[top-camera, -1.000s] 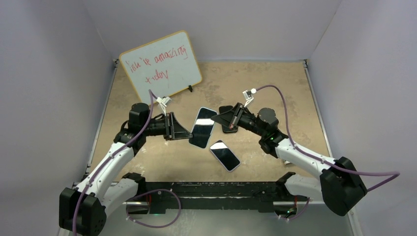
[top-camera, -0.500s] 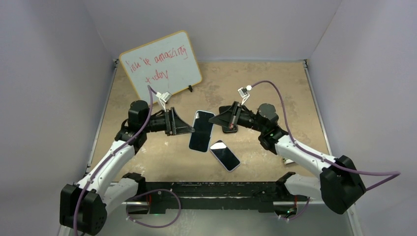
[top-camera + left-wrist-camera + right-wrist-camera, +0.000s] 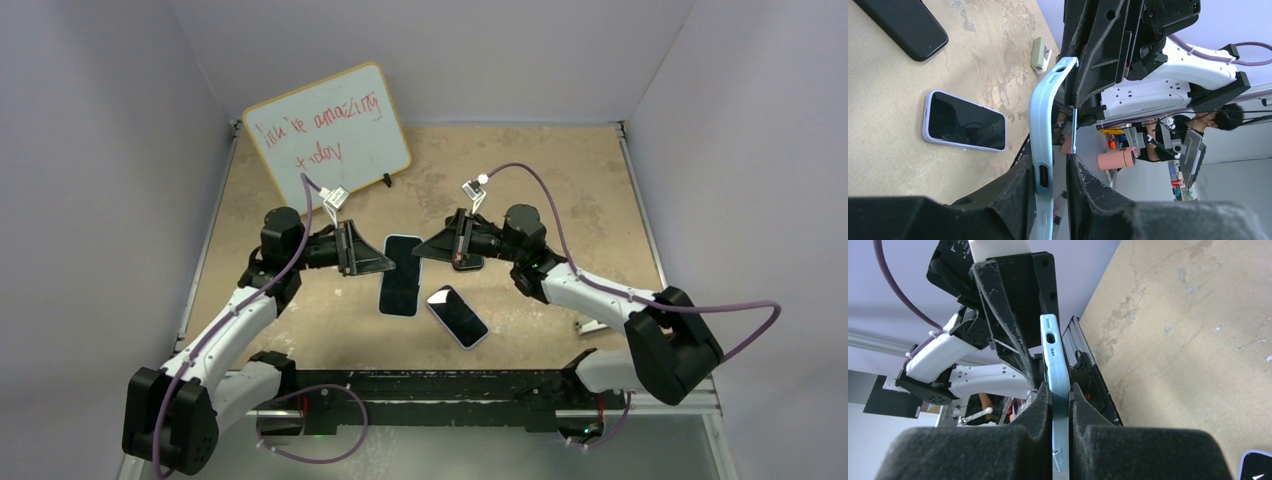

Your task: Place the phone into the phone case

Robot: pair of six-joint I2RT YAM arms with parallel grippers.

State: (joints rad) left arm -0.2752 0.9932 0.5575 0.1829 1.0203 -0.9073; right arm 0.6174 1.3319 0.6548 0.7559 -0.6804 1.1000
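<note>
Top external view: the phone [image 3: 400, 275] is held screen-up above the middle of the table [image 3: 560, 180], framed by the rim of the blue case [image 3: 395, 313]. It cannot be determined whether the phone is fully seated in the case. The left gripper [image 3: 385, 262] meets the case's left long edge, and the right gripper [image 3: 420, 247] meets its far right corner. A second phone [image 3: 457, 316] in a lavender cover lies flat just beside the case, toward the arm bases. A black item [image 3: 466, 262] lies under the right gripper. A whiteboard [image 3: 328, 133] with red writing leans at the far left.

Left wrist view: the blue case [image 3: 1041, 125] runs edge-on between the left gripper [image 3: 1050, 165] fingers [image 3: 1008, 195]. It lies against one finger, but contact with the other is unclear, so a firm clamp cannot be confirmed. The right gripper [image 3: 1108, 45] covers the far end. The second phone [image 3: 964, 121] and the black item [image 3: 903, 22] rest on the table.

Right wrist view: the right gripper [image 3: 1060, 390] is clamped on the thin edge of the blue case [image 3: 1054, 350], with both fingers [image 3: 1028, 420] pressed against it. The left gripper [image 3: 1013, 300] is at the far end.
</note>
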